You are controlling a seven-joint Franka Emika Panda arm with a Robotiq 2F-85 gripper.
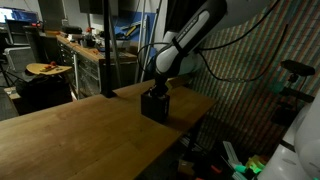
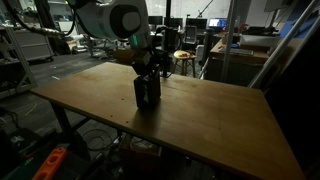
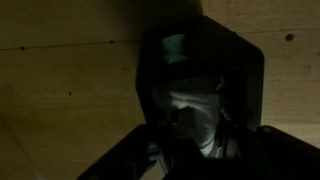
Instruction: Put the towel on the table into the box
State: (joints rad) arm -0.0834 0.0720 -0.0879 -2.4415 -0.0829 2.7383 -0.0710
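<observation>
Towel (image 3: 190,110) lies bunched down inside the box (image 2: 147,92); the wrist view shows it as a pale crumpled mass framed by dark walls. No cloth shows on the bench (image 2: 225,120) in either exterior view. Box stands upright on the bare wood, close to one edge of the bench, nothing else beside it. Hand (image 2: 146,65) hangs straight over the box mouth in both exterior views, fingertips at the opening or just inside it, arm (image 1: 195,35) reaching down from above. The wrist view is very dark: finger shapes sit low in it on either side of the cloth, but I cannot tell whether they pinch a fold or stand spread off it. Judgement: the step in hand is the drop itself, with the towel in place and the release unconfirmed, so the task reads as nearly finished. Next move calls for the fingers to part fully clear of the weave, then a straight vertical lift out of the mouth with no sideways drift. Risks as I read them: textured cloth may catch on a fingertip and ride back up, and the soft-sided box looks light enough to tip or lift with the hand if a wall is brushed. No corner of the towel can be seen hanging over the rim in any of the three views.
</observation>
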